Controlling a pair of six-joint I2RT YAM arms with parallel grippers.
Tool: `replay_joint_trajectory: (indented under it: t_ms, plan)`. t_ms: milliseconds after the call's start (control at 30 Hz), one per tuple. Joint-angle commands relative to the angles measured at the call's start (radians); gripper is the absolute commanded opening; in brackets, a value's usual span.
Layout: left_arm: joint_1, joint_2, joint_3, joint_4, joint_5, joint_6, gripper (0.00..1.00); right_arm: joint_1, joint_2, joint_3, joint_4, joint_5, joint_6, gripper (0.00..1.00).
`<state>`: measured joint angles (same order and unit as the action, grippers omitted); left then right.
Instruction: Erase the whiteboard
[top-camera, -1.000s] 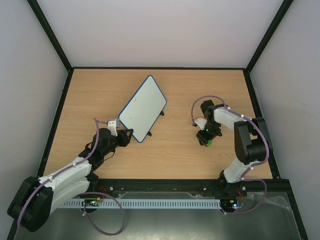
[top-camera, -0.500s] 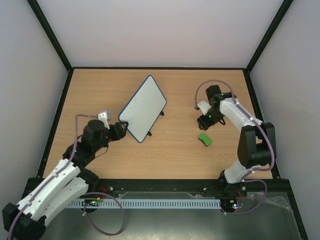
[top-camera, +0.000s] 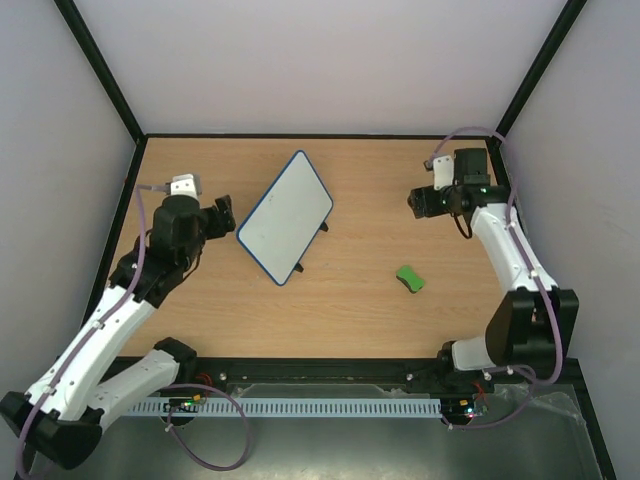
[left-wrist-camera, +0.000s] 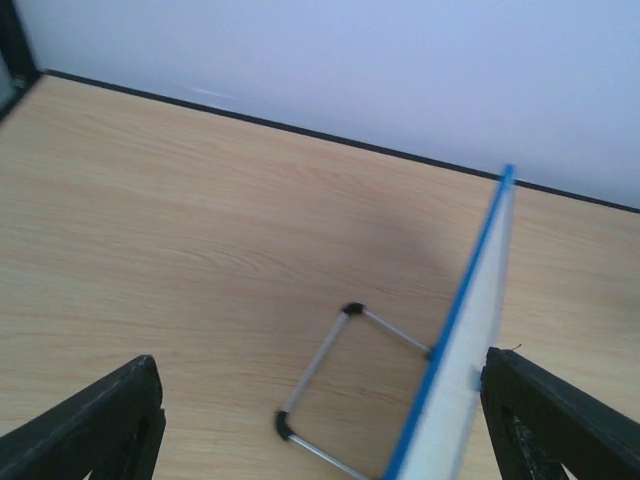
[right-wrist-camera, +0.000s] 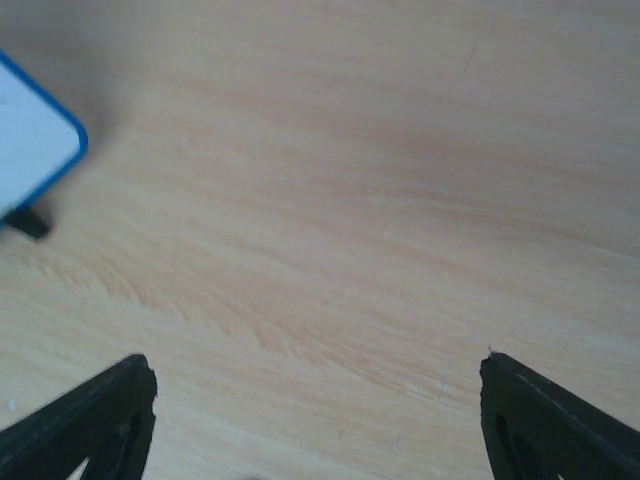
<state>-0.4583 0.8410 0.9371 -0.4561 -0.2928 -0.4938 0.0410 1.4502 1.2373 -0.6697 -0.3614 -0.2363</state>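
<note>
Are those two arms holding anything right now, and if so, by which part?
Nothing is held. The left tool and right tool are open and empty; the whiteboard stands on its own and the eraser lies loose.

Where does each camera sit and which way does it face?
Top: above and behind the robot, looking down on the table; both arms, left claw, right claw, whiteboard, eraser show.
Left wrist: on the left arm, facing the back wall past the whiteboard's edge and stand; own fingertips at bottom corners.
Right wrist: facing down at bare table; fingertips at bottom corners.
Shared: whiteboard, in all three.
</note>
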Motion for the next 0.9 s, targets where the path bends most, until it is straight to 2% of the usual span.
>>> replay_joint_trajectory:
  t_ms: [0,133,233,300,400,867]
  plan:
    - [0.050,0.027,0.014,0.096,-0.178,0.183,0.88,-0.008,-0.106,-0.107,0.345,0.027,0.212,0.87]
    - [0.125,0.040,-0.022,0.174,-0.161,0.254,0.91,-0.008,-0.168,-0.166,0.502,0.096,0.375,0.88]
    - [0.164,0.034,-0.057,0.223,-0.112,0.288,0.92,-0.007,-0.209,-0.165,0.543,0.131,0.404,0.89]
    - [0.182,0.030,-0.071,0.246,-0.092,0.306,0.93,-0.008,-0.225,-0.157,0.557,0.166,0.413,0.95]
    - [0.190,0.023,-0.078,0.261,-0.078,0.308,0.93,-0.008,-0.220,-0.150,0.553,0.182,0.400,0.95]
    - [0.190,0.015,-0.076,0.251,-0.038,0.288,0.96,-0.007,-0.217,-0.192,0.567,0.057,0.388,0.94]
